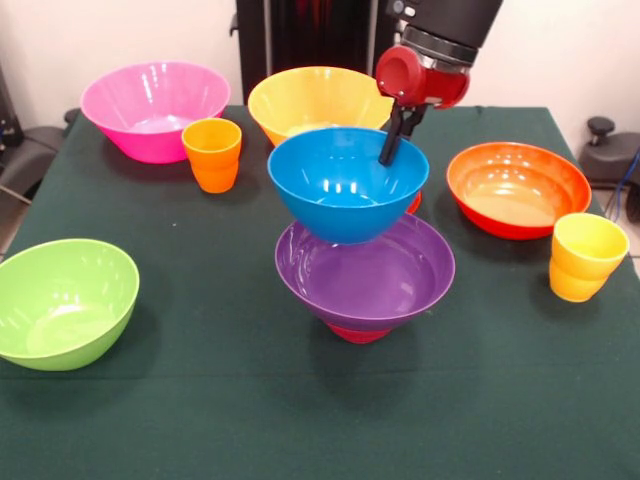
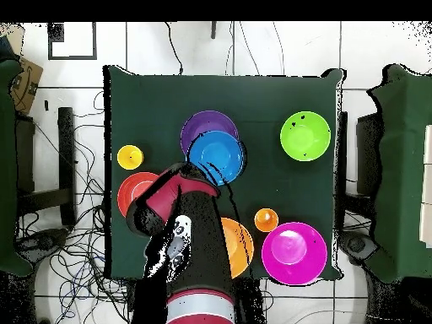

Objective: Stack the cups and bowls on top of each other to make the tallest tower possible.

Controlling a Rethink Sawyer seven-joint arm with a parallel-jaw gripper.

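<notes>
My gripper is shut on the far right rim of the blue bowl, one black finger reaching inside it. The blue bowl hangs level just above the wide purple bowl, which rests on a small red piece; these make the tower. Seen from overhead, the blue bowl overlaps the purple bowl. The ribbed orange cup stands at the left and the ribbed yellow cup at the right. A sliver of red shows behind the blue bowl.
The pink bowl and yellow bowl stand at the far side. The green bowl lies near the left edge and the orange-red bowl at the right. The arm covers part of the table in the overhead view.
</notes>
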